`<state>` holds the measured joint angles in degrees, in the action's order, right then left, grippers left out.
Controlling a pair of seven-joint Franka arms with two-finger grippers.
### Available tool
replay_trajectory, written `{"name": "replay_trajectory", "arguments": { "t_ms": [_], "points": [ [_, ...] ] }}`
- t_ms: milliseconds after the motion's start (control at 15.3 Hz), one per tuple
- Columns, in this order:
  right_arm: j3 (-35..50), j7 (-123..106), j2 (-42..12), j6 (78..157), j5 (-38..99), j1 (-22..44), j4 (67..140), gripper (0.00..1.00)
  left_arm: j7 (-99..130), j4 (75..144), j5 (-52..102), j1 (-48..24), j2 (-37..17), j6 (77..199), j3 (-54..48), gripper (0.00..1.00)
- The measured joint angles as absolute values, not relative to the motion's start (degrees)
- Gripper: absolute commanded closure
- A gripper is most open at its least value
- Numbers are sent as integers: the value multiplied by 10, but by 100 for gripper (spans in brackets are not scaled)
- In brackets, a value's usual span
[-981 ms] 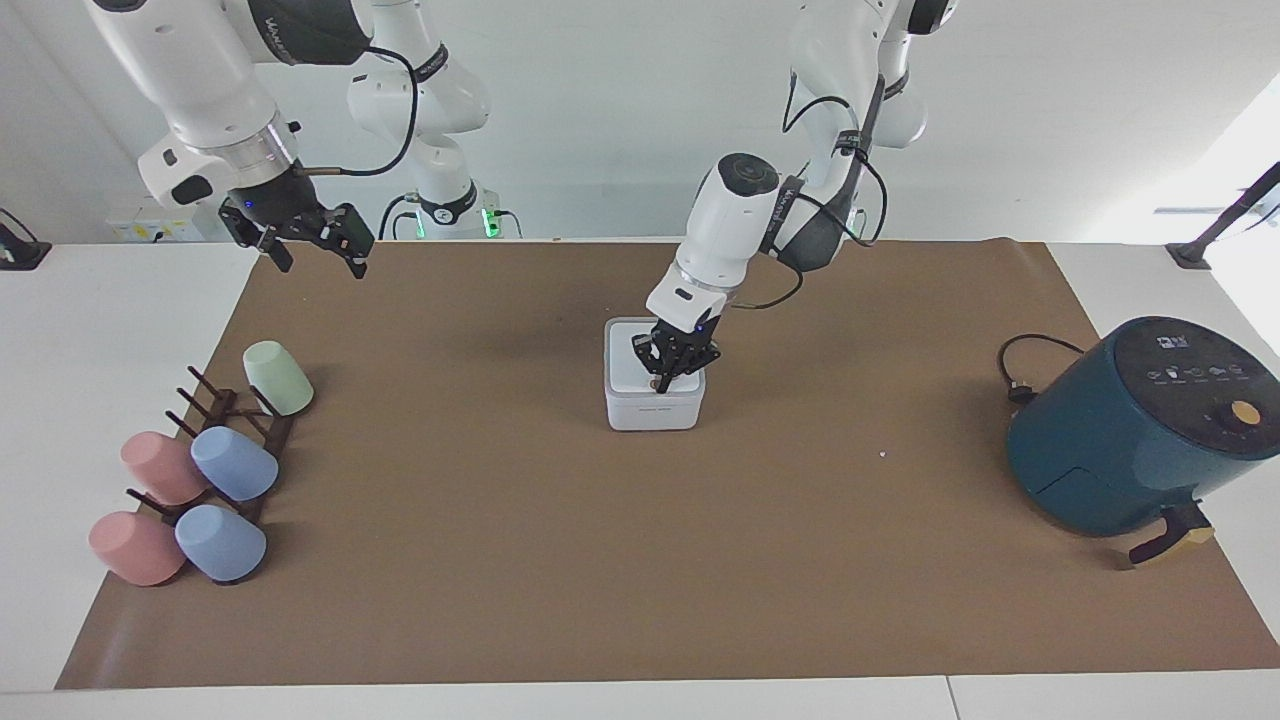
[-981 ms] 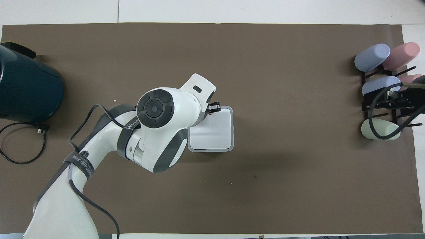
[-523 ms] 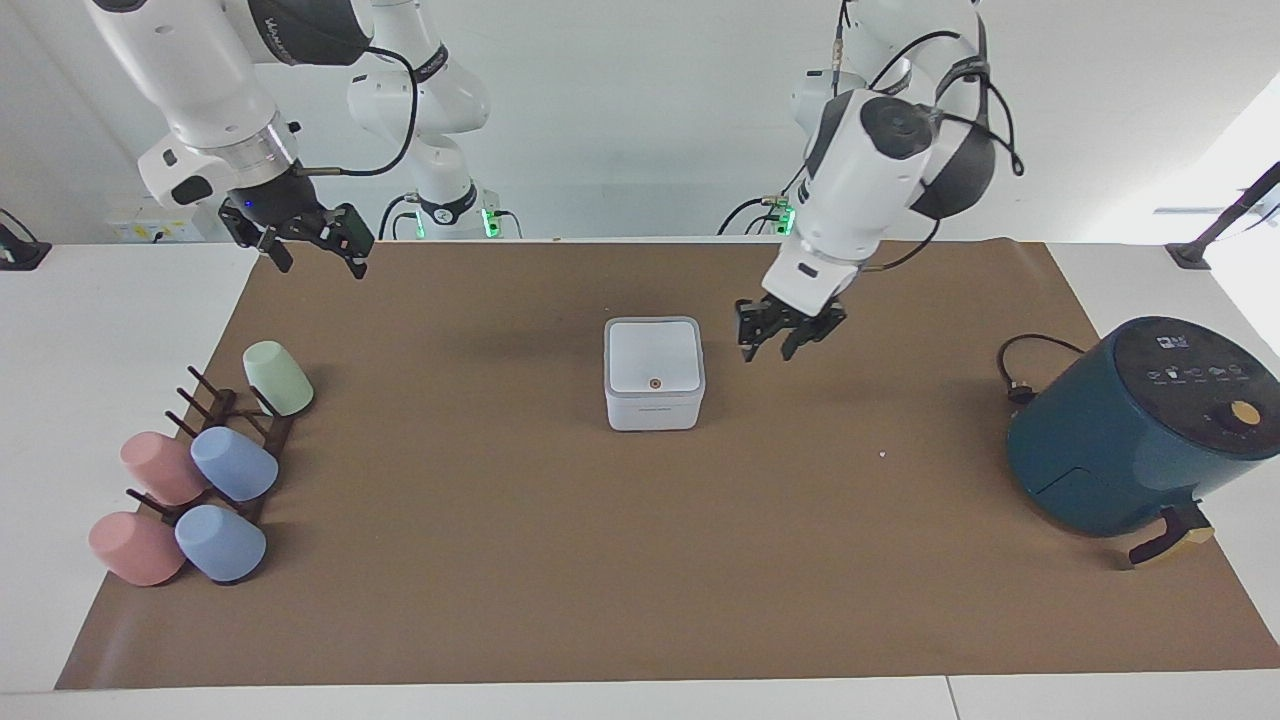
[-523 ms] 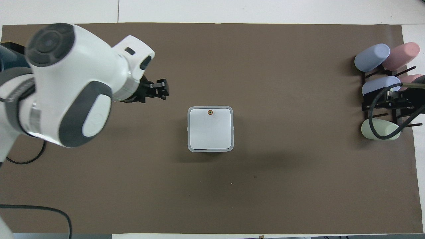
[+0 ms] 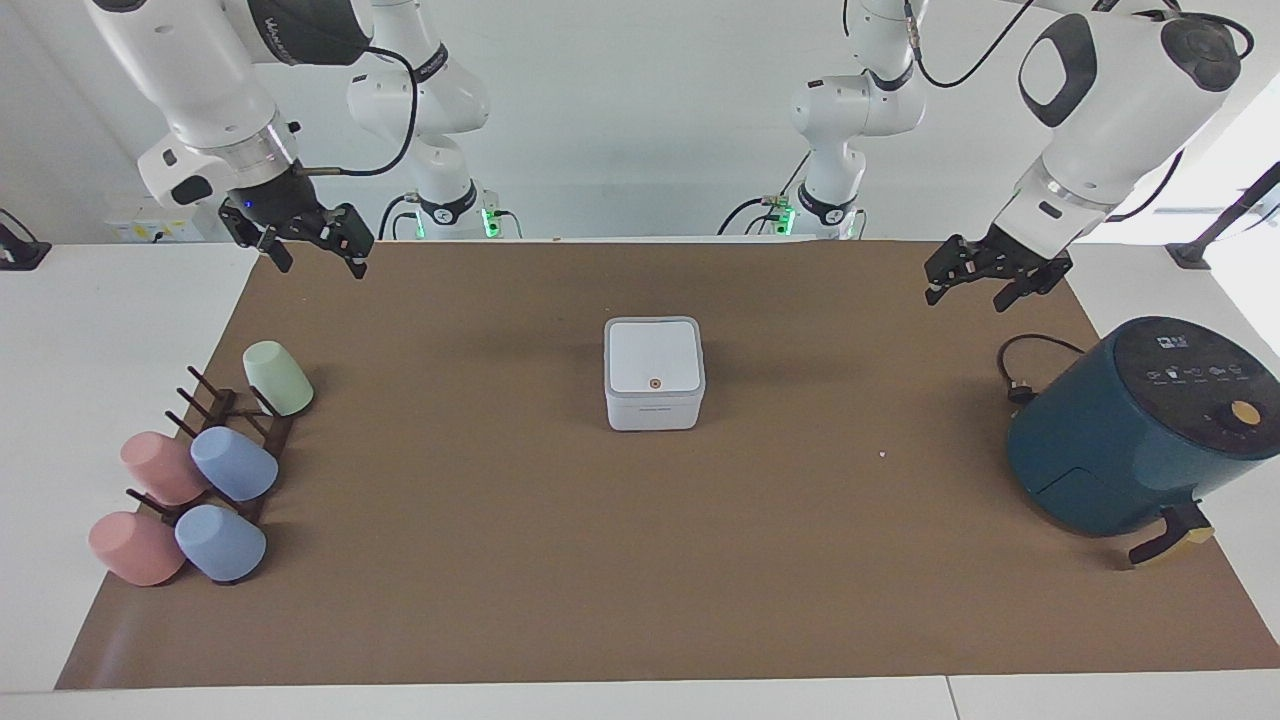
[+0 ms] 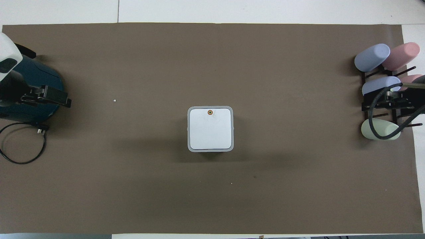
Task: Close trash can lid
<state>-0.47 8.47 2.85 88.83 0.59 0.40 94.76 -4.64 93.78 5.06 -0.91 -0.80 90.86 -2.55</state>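
The small white trash can [image 5: 653,408] stands in the middle of the brown mat. Its lid [image 5: 652,357] lies flat and shut on top, with the orange-brown dot up. The lid also shows in the overhead view [image 6: 210,129]. My left gripper [image 5: 967,298] is open and empty, raised over the mat toward the left arm's end, next to the air fryer and well away from the can. It also shows in the overhead view [image 6: 56,98]. My right gripper [image 5: 318,264] is open and empty. It waits in the air above the cup rack [image 6: 382,106].
A dark teal air fryer [image 5: 1140,425] with its black cord [image 5: 1020,365] stands at the left arm's end. A dark rack with several pastel cups [image 5: 232,463] lies at the right arm's end. A white crumb [image 5: 883,455] lies on the mat.
My left gripper lifted off the lid and swung away toward the air fryer, rising as it went. The lid stays shut. The right arm has not moved.
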Motion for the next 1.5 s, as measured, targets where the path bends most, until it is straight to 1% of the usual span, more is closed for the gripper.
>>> {"name": "replay_trajectory", "arguments": {
  "t_ms": [131, 262, 393, 785, 1505],
  "points": [
    [-5, 85, 28, 888, 6, 4, 948, 0, -48, 923, 33, -9, -3, 878, -29, 0],
    [-5, 85, 28, 888, 6, 4, 948, 0, -48, 891, 21, -11, -1, 840, -35, 0],
    [-5, 85, 28, 888, 6, 4, 948, 0, -48, 879, 17, -11, 1, 829, -38, 0],
    [-5, 85, 28, 888, 6, 4, 948, 0, -47, 889, -5, -12, 1, 835, -41, 0],
    [-5, 85, 28, 888, 6, 4, 948, 0, -38, 890, 1, -2, 1, 853, -51, 0]
  ]
}}
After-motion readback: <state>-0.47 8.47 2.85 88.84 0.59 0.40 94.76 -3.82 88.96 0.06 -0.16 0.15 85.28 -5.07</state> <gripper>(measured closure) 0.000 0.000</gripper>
